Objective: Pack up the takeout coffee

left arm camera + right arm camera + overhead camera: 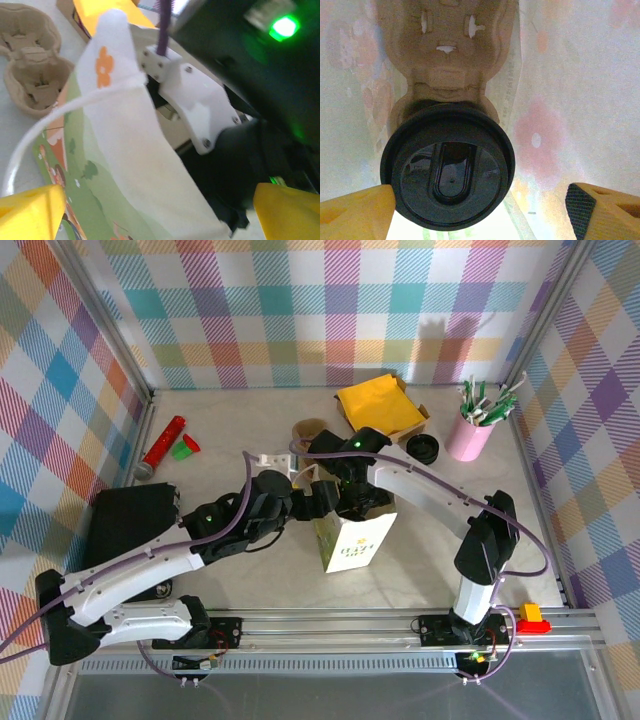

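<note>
In the right wrist view I look down inside the white paper bag [570, 75]. The takeout coffee [447, 172] stands at its bottom in a brown pulp carrier [447, 55]; its round black lid faces me and hides the cup body. My right gripper [480, 196] is open above it: the left finger is next to the lid's rim, the right finger well apart from it. In the top view the right arm reaches down into the bag [358, 540]. My left gripper [160, 205] is open, its yellow fingers astride the bag's wall [140, 165].
A second pulp carrier [310, 428] lies behind the bag. A yellow-topped box [378, 405], a loose black lid [423, 448] and a pink cup of straws [470, 432] stand at the back right. A red tube [163, 445] and a black case [130, 520] lie to the left.
</note>
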You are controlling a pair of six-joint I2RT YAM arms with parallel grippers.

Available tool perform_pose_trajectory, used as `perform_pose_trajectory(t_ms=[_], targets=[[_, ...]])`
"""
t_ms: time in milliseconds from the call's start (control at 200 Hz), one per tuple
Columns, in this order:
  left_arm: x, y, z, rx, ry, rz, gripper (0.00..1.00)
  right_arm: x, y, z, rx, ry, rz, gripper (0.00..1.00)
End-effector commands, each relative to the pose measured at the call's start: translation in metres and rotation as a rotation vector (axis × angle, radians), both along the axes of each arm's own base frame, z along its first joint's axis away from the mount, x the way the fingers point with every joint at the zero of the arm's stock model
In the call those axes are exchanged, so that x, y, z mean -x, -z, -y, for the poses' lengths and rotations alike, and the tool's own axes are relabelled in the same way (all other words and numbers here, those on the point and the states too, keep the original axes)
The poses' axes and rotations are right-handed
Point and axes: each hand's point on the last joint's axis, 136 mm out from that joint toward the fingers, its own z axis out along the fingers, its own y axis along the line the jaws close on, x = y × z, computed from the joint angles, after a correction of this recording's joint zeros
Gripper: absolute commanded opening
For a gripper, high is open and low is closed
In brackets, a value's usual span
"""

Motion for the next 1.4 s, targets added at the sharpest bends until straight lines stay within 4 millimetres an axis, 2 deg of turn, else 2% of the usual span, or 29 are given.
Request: perform_pose_trajectory(t_ms=[0,450,720,1195,1395], targets=[[-0.002,0.002,-0.009,0.018,-0.044,-0.016,0.94,0.001,-0.003,0.000,0.003,0.008,0.002,0.90],[0.004,0.020,-0.034,-0.043,-0.099,-0.051,0.91,-0.001,-0.019,0.001,-0.015,0.005,0.034,0.92],[0.007,0.022,-0.037,-0.045,-0.094,-0.057,0.89,-0.002,-0.027,0.001,-0.027,0.011,0.053,0.93],[0.008,0.020,-0.036,-0.049,-0.077,-0.054,0.89,-0.004,-0.064,-0.006,-0.108,0.007,0.093,0.93],[0.008,0.015,-0.039,-0.054,-0.079,-0.044,0.90,-0.003,-0.091,-0.007,-0.178,-0.006,0.141,0.93]])
